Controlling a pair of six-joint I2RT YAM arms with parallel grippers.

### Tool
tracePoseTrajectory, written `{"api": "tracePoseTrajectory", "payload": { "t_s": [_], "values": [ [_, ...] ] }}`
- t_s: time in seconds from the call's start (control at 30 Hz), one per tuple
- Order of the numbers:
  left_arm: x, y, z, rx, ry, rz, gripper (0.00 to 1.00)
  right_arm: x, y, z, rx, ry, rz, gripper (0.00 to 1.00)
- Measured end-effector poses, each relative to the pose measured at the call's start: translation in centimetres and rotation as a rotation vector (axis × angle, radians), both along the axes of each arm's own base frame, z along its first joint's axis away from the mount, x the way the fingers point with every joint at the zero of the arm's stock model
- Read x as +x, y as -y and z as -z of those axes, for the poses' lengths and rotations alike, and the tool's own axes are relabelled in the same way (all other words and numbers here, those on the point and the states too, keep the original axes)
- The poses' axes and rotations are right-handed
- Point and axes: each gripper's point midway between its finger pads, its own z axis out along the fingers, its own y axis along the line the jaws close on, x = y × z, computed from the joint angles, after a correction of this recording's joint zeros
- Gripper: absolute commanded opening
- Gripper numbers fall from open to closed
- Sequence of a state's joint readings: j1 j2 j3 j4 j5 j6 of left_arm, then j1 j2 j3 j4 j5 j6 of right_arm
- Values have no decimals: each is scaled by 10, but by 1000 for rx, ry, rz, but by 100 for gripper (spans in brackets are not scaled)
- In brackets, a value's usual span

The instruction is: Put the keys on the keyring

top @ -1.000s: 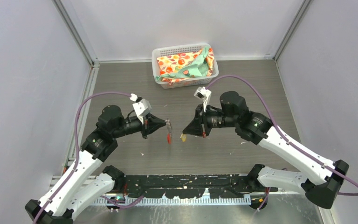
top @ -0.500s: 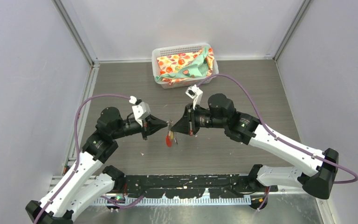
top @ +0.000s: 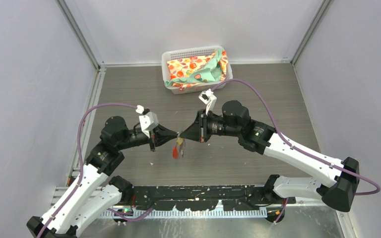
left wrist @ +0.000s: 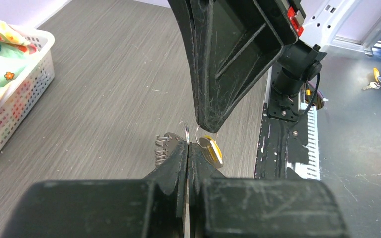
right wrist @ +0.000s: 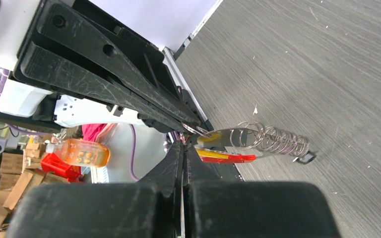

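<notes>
Top external view: both arms meet nose to nose at the middle of the frame, the left gripper [top: 177, 137] and right gripper [top: 181, 136] nearly tip to tip above the grey table [top: 278, 99]. The left gripper's fingers are pressed together on the keyring [top: 176, 148], its silver coil [right wrist: 273, 139] and red tag [top: 175, 153] dangling just below. The right gripper's fingers are pinched on the brass key [left wrist: 212, 149], which hangs right beside the keyring. A white basket [top: 167, 58] sits at upper centre.
</notes>
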State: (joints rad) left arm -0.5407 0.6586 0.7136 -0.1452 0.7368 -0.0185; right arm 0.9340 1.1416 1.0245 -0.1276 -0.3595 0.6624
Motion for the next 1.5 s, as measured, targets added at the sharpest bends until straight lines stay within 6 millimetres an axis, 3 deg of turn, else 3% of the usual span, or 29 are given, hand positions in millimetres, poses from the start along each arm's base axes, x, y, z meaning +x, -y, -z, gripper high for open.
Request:
{"api": "tracePoseTrajectory", "payload": {
  "t_s": [0.3,1.5],
  "values": [
    [-2,-1,-3,-9,3,0,0,-2,1,15,-22,-30,-3,1],
    [-14,1,0,-10,7,62,0,13,10,16,7,-52,71,1]
  ]
}}
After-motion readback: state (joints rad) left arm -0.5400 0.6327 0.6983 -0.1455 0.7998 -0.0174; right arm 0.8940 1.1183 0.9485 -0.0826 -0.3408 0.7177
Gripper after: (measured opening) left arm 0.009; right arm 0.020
